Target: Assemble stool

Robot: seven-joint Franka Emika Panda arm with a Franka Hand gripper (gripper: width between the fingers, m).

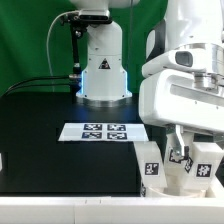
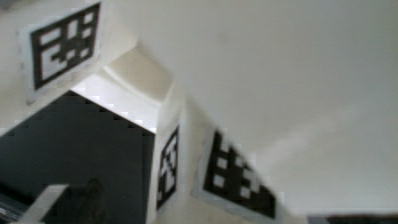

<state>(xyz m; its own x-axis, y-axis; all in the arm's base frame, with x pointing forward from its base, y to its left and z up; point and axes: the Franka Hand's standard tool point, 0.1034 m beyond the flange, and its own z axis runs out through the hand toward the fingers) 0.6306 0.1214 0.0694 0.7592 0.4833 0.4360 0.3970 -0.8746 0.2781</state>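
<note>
The stool's white parts with black-and-white tags stand at the table's front on the exterior view's right. One chunky leg stands apart, and more tagged white pieces sit right under the arm's hand. My gripper is down among them, and one of its fingers shows above the white parts. In the wrist view a large white stool surface fills most of the picture. A tagged leg is close below it and another tagged face shows at the corner. The jaws are open and hold nothing.
The marker board lies flat in the middle of the black table. The robot's white base stands behind it, with a green curtain at the back. The table's front edge runs just below the stool parts.
</note>
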